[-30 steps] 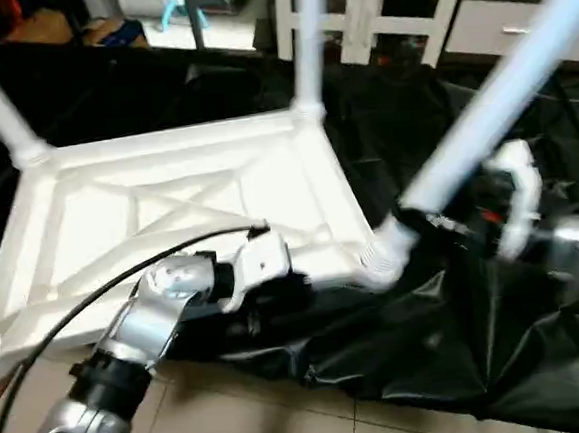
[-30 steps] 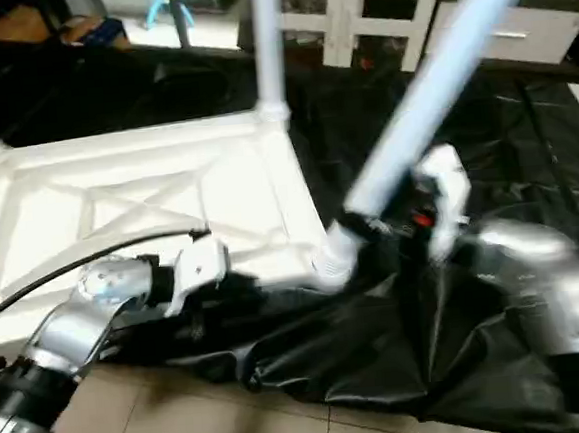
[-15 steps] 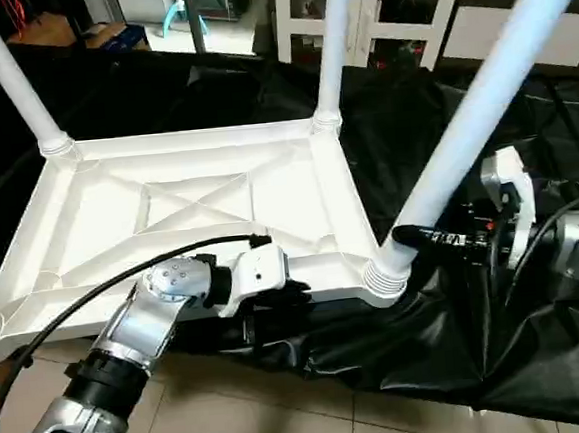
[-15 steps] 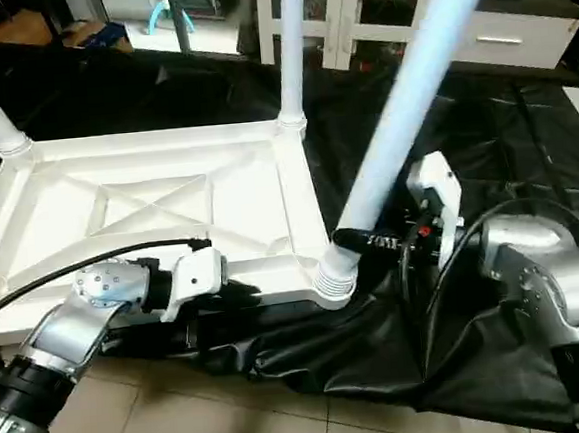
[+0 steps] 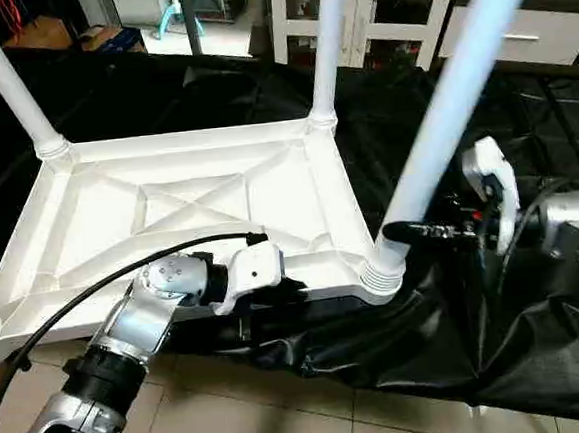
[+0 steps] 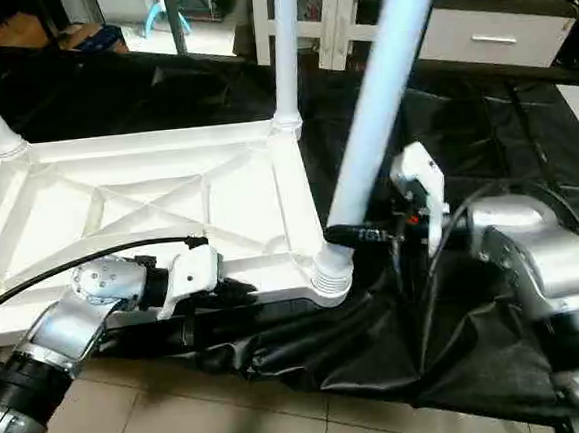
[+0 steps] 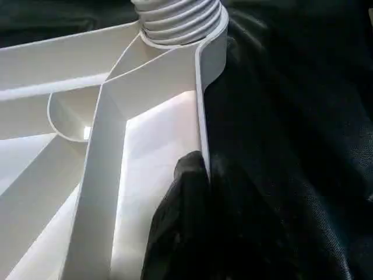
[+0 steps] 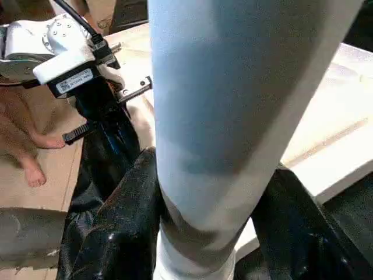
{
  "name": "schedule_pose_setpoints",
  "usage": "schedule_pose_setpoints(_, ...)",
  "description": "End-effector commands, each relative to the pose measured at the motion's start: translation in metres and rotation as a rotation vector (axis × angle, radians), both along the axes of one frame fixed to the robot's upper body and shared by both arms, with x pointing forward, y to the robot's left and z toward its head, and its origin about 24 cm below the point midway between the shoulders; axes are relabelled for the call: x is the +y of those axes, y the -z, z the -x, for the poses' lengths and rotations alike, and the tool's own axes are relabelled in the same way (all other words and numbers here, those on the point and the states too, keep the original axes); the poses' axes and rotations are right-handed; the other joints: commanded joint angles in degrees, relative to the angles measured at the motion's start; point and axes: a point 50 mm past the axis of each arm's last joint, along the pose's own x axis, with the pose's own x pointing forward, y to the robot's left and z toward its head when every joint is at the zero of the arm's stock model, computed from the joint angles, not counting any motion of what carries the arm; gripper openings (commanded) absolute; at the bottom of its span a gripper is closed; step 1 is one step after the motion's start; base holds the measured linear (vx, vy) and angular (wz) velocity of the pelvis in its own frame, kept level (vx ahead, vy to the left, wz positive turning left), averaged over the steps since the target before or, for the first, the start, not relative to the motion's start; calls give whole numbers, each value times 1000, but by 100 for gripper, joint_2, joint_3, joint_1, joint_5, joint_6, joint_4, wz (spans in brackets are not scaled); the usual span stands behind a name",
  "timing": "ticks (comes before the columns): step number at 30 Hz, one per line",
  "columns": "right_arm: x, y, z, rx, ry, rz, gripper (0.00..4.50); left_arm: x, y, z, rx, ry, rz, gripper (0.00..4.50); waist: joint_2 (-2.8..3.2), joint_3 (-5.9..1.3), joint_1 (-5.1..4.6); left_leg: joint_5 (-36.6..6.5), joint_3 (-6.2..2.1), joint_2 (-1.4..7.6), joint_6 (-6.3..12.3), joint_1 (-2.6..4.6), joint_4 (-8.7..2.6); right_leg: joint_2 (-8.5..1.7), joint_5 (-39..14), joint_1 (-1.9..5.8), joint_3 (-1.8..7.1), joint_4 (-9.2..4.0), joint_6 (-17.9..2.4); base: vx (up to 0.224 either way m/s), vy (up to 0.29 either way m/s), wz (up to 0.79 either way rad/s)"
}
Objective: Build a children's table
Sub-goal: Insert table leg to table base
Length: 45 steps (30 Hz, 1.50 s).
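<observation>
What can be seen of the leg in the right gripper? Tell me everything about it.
The leg is a long, smooth tube of white plastic, widening toward a ribbed collar at its foot. It stands in the near right corner socket of the upturned table top and leans up and away to the right, out of the picture's top. The right gripper is shut on it just above the collar, a black finger on either side. The left gripper pinches the top's near rim beside it.

The top [image 5: 183,200] is smooth white plastic with a soft sheen, as are the 3 tube legs [image 5: 448,104]. Beneath lies a glossy, crinkled black sheet [image 5: 449,334]. Forearms [image 5: 142,323] are brushed silver metal; floor tiles [image 5: 206,424] look matt beige.
</observation>
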Motion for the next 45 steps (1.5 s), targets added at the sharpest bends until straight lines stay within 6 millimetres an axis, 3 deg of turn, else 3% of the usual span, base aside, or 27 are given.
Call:
schedule_pose_setpoints(1,13,5,0,-1,-75,50,179,-13,-10,1,-34,72,28,0,-16,-340,-1,-741,-154,336,412,118,-412,-237,-169,224,137,-289,-1805,0,0,0)
schedule_pose_setpoints(5,23,13,7,62,-233,159,179,-13,-9,2,-26,77,21,0,-46,-345,9,-551,-143,342,511,119,-396,-227,126,232,132,-256,-1855,0,0,0)
schedule_pose_setpoints(7,24,14,7,63,-246,176,179,-12,-9,2,-27,76,22,0,-24,-346,25,-522,-142,352,564,118,-386,-241,199,227,135,-243,-1879,0,0,0)
schedule_pose_setpoints(9,24,15,7,60,-263,193,179,-12,-8,2,-28,75,19,0,-42,-342,31,-505,-139,358,592,131,-389,-241,180,217,137,-249,-1870,0,0,0)
schedule_pose_setpoints(21,35,32,21,50,-300,188,179,-11,-7,3,-34,64,16,0,-26,-322,57,-694,-148,363,448,145,-428,-241,-60,199,149,-283,-1768,0,0,0)
schedule_pose_setpoints(26,21,38,13,42,-137,125,179,-11,-7,2,-37,60,14,0,-28,-319,55,-822,-150,358,359,152,-444,-242,-210,196,151,-306,-1738,0,0,0)
schedule_pose_setpoints(27,18,39,12,48,-112,113,179,-11,-7,1,-38,59,14,0,14,-304,51,-881,-146,352,334,149,-450,-238,-223,185,151,-324,-1731,0,0,0)
schedule_pose_setpoints(29,15,41,12,56,-92,107,179,-11,-8,1,-39,58,14,0,-2,-308,49,-897,-158,354,309,150,-457,-232,-234,200,145,-315,-1731,0,0,0)
schedule_pose_setpoints(37,-3,49,20,77,-2,91,179,-11,-8,-1,-46,52,14,0,16,-291,47,-1116,-159,366,216,168,-488,-243,-467,184,151,-362,-1673,0,0,0)
schedule_pose_setpoints(45,-25,55,32,93,91,86,179,-10,-8,-3,-54,39,14,0,-7,-273,42,-1361,-168,373,120,173,-524,-254,-796,169,161,-414,-1547,0,0,0)
